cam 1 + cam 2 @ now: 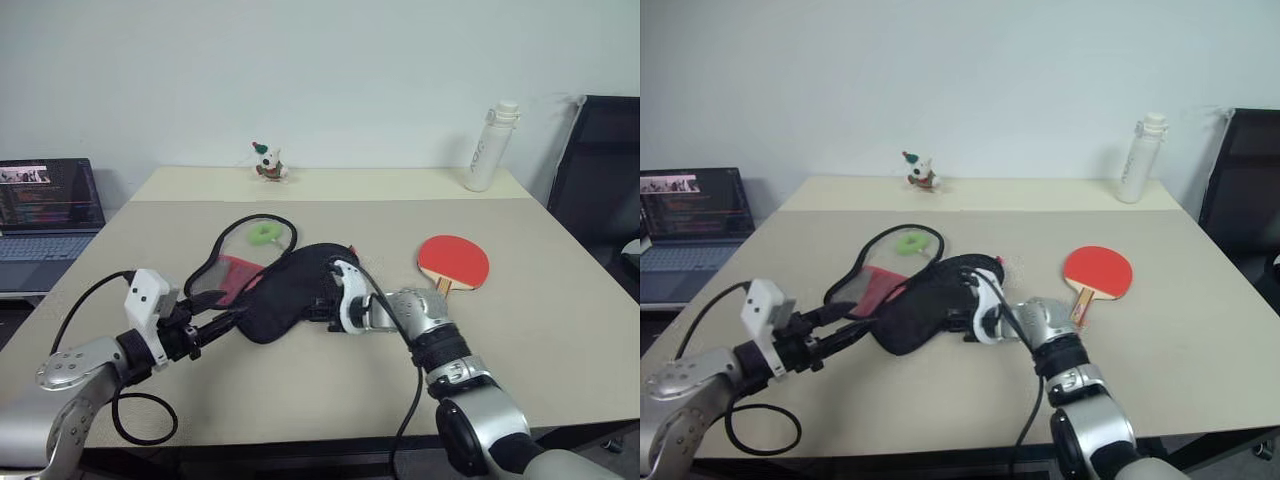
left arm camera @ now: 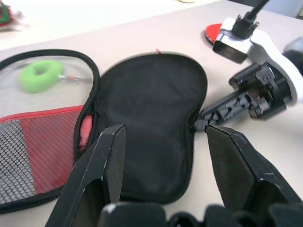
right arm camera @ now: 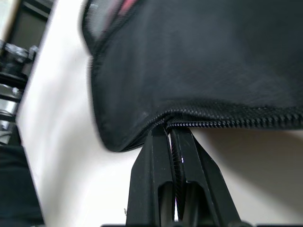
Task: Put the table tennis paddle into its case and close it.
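Table (image 1: 560, 330): beige top, pale strip at far edge against the wall; near edge runs below both arms.
Case (image 1: 290, 290): lies open at table centre; black half folded toward the robot, other half w/ red mesh panel and clear window spread flat to the left rear. Black zip edging rims both halves.
Green ring (image 1: 263, 233): seen through the case's clear window, far end of the open half.
Paddle (image 1: 453, 262): red face up, wooden handle pointing toward the near edge; flat on table right of the case, apart from it, outside it.
Right gripper (image 3: 173, 142): fingers pressed together, pinching the case's zip edge on its right side; zip teeth run off to one side of the tips in the right wrist view.
Left gripper (image 2: 163, 142): jaws spread, holding nothing; tips at the near-left edge of the black half, low over the table.
Open room: bare tabletop between case and paddle, and a wide bare band along the near and right edges.
Bottle (image 1: 491, 146): white, upright, far right corner of the table, well apart from the paddle.
Toy figure (image 1: 268, 163): small, at far edge, centre-left.
Laptop (image 1: 45, 210): open, screen lit, beyond the table's left edge.
Chair (image 1: 600, 190): black, beside the right edge.
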Tool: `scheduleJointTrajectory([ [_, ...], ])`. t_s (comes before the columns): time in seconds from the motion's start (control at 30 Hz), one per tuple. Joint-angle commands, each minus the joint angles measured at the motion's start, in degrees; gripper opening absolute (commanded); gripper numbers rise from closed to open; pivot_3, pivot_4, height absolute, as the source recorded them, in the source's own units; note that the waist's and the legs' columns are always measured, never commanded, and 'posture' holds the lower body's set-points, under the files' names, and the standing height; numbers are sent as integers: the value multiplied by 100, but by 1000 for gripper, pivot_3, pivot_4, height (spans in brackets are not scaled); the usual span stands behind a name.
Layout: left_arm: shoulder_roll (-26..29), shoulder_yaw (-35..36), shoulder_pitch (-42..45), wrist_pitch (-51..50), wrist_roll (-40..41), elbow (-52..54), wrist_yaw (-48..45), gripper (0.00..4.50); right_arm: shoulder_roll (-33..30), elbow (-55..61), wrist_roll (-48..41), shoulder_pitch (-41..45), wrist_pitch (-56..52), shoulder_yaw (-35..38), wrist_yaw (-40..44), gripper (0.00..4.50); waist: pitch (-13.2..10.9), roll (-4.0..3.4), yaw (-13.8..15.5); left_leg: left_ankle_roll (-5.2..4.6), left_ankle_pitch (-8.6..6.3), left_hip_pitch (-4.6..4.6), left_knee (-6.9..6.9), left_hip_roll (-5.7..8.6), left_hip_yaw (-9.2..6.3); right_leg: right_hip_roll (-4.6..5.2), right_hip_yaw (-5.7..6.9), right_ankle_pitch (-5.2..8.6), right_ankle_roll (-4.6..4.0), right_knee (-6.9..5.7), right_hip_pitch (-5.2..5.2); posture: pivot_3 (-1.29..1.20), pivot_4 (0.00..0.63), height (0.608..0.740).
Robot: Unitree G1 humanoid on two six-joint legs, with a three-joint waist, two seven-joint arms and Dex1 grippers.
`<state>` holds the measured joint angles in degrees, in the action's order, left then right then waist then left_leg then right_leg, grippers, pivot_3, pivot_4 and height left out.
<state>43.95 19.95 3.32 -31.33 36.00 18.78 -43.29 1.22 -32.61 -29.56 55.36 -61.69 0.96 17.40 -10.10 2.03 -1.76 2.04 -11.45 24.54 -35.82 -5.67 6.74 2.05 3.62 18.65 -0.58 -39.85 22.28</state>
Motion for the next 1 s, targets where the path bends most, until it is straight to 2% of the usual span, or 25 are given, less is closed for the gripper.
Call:
scheduleJointTrajectory([
  [0.03, -8, -109, 233, 51, 1, 103, -48, 2882, -367, 132, 139, 190, -8, 108, 159, 21, 0, 0, 0, 0, 0, 0, 0, 0, 0, 0, 1, 0, 0, 0, 0, 0, 150, 740],
  [0.37, -45, -426, 595, 87, -55, -78, -138, 2882, -1167, -538, 492, 681, 485, 311, 532, 21, 0, -1, -7, 0, 0, 1, 1, 0, 7, -5, -8, 0, 0, 4, 5, 0, 150, 740],
  [0.67, -70, -638, 851, 133, -122, -238, -280, 2882, -1761, -434, 732, 622, 363, 216, 976, 21, -1, -1, -2, 0, 0, 2, 1, 0, 11, -5, -11, 1, 1, 10, 5, 0, 150, 740],
  [1.0, -86, -757, 1041, 166, -198, -408, -423, 2882, -2024, -385, 951, 482, 297, 206, 1177, 21, -1, -1, -1, 1, 1, 3, 1, 0, 15, -5, -12, 1, 1, 13, 5, 0, 150, 740],
])
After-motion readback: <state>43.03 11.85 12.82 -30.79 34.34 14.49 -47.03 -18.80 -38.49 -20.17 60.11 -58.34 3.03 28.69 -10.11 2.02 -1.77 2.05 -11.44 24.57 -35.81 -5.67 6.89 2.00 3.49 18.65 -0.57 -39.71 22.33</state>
